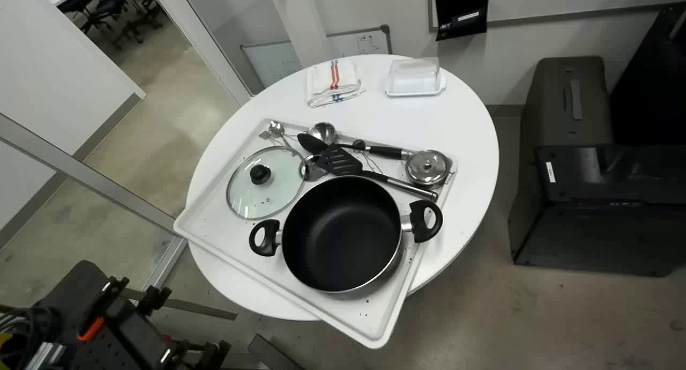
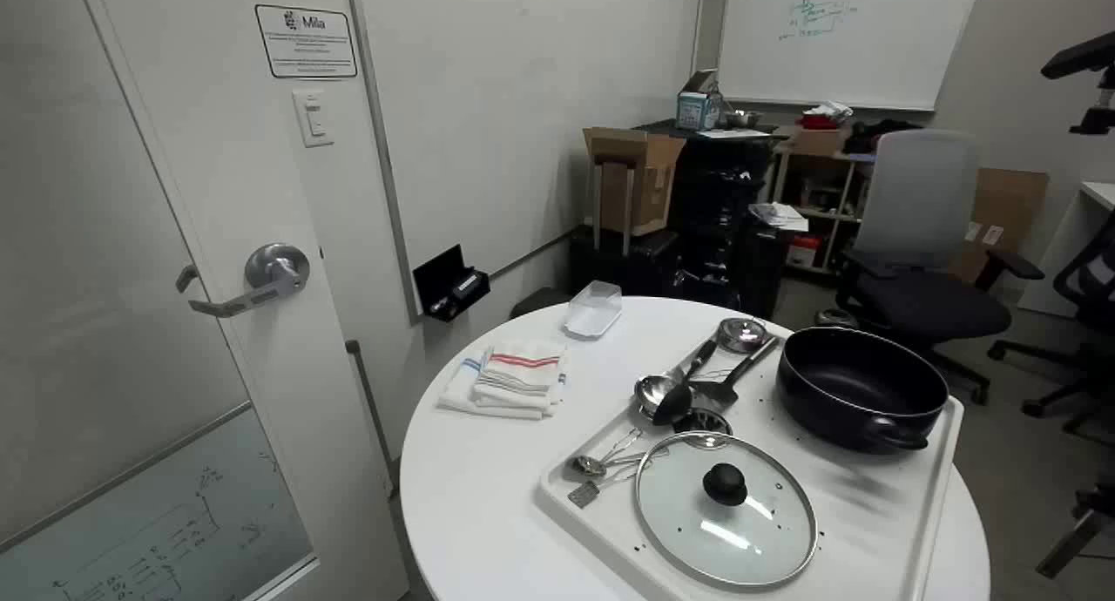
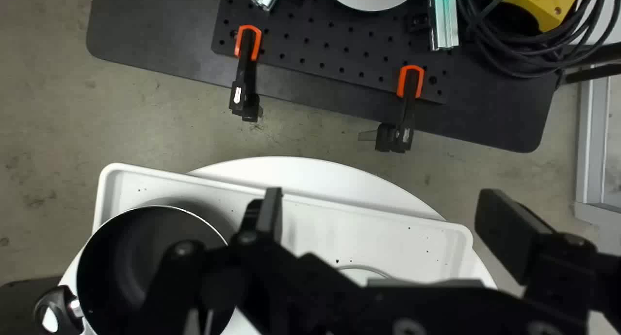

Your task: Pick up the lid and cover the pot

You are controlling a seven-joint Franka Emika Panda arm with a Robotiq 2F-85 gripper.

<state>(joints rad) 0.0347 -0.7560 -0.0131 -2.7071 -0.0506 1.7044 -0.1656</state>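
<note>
One glass lid (image 1: 267, 184) lies well below the parted jaws.

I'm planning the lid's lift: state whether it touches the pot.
Apart: in an exterior view, a strip of white tray shows between the lid and the pot.

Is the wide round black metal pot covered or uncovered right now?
Uncovered: both exterior views show into the pot, and the round clear glass lid lies beside it on the rectangular white tray.

Open pot (image 2: 858, 383), glass lid (image 2: 730, 512) on tray (image 2: 871, 501)
</note>
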